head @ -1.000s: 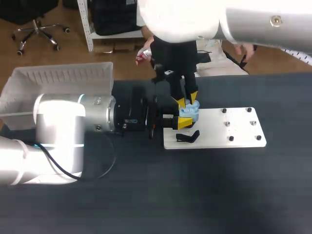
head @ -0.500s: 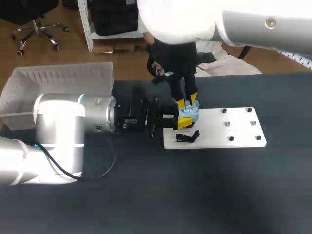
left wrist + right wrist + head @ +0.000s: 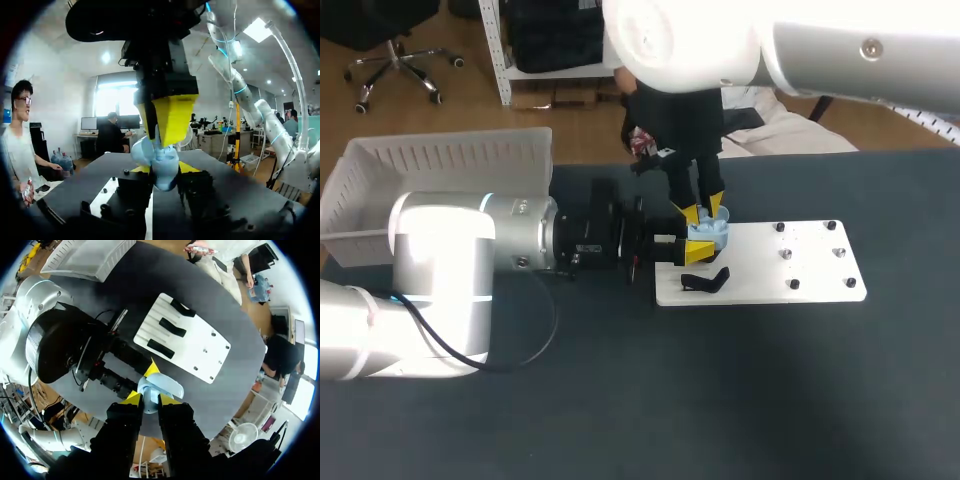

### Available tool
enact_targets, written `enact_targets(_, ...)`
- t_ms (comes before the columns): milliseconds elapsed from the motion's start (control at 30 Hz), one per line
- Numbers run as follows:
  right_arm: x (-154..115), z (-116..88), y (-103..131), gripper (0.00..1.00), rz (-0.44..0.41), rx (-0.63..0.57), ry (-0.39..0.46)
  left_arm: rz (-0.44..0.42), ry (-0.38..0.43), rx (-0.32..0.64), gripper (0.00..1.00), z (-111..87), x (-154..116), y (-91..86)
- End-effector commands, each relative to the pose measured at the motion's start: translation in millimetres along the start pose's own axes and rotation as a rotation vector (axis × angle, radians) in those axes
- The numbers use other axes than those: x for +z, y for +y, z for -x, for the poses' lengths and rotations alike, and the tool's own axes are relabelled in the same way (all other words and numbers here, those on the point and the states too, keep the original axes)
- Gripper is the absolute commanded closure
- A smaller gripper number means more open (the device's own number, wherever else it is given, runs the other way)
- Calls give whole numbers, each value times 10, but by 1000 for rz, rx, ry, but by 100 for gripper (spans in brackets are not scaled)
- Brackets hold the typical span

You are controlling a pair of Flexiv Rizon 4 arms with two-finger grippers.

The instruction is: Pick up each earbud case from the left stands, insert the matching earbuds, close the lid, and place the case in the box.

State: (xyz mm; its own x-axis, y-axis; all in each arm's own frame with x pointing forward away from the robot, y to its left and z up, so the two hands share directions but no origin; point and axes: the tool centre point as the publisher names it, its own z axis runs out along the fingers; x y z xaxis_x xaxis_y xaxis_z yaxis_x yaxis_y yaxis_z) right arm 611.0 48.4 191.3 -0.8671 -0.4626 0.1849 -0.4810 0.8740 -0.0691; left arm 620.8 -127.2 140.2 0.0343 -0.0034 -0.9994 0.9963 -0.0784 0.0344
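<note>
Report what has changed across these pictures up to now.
Very little. The right arm shifted slightly toward the robot's left, while the right gripper stayed down at the light blue earbud case. The left gripper stayed shut on that case, at the edge of the white plate. The black stand and the white box did not move. Nothing was let go.

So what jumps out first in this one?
Both arms meet over the left end of the white board. The left gripper clamps the light blue earbud case from the side, and the right gripper pinches an earbud from above. The white box sits at the table's far left corner, beyond the left arm.
</note>
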Motion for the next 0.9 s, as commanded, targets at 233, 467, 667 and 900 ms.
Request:
enact_targets(233,-1,3,17,100,1,5,1,5,-1,2,100,-2,6,-10)
enact_targets(467,38,6,7,100,11,13,3,5,-1,2,100,-2,6,-10)
enact_targets(667,47,9,4,100,10,19,-2,5,-1,2,100,-2,6,-10)
enact_targets(900,66,18,17,100,5,20,-4,5,-1,2,100,-2,6,-10)
